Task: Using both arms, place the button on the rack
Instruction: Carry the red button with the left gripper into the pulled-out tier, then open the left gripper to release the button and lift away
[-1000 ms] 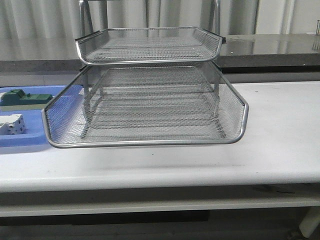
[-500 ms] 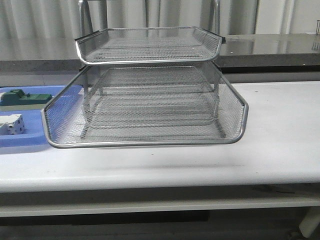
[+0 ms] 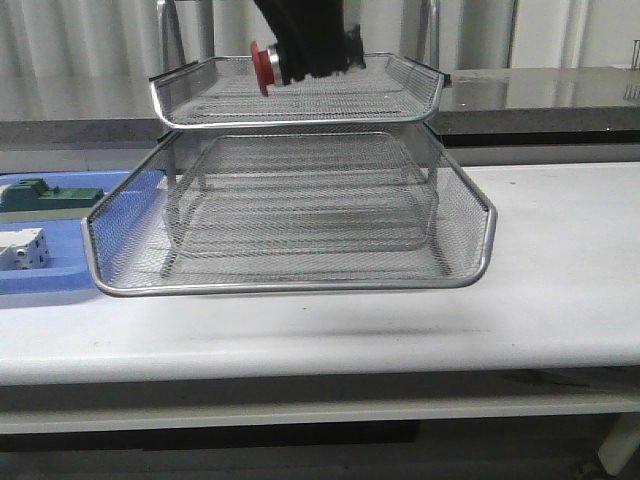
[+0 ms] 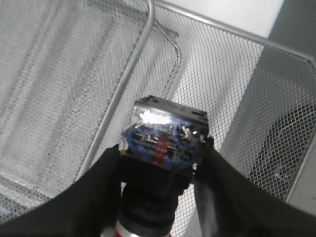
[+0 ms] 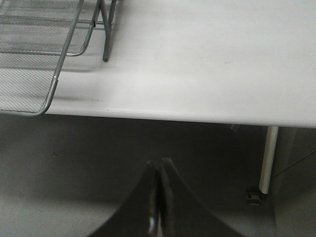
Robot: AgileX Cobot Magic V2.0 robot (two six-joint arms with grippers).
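New arrival: half a second ago the front view showed only the rack (image 3: 300, 180); now the left gripper (image 3: 308, 55) has dropped in from above, over the top tray (image 3: 400, 95).
Button: there it is, the button (image 3: 264, 66), red head pointing to the left of the front view, held sideways above the mesh of that top tray; it looks clear of the mesh, though whether it touches I cannot tell.
Left hand: clamped on the button; the left wrist view shows both black fingers (image 4: 94, 182) pressed against the button's body, blue rear block (image 4: 163, 143) facing the camera, wire mesh beneath.
Right hand: the right gripper (image 5: 157, 197) is pressed closed with nothing in it, parked high by the front edge of the table (image 5: 197, 64), well away from the rack's corner.
Rack: unmoved across the last second, middle tray (image 3: 290, 285) pulled forward, top tray pushed back.
Side tray: the blue tray (image 3: 60, 275) at the left, with its green block (image 3: 50, 195) and white block (image 3: 22, 248), sits as it did.
Meaning for the task: judging from this, the carry is nearly over and the set-down is next.
Next call: lower it gently onto the mesh and only then open the fingers.
Risk: a round-bodied button lying sideways could roll on the wire once let go.
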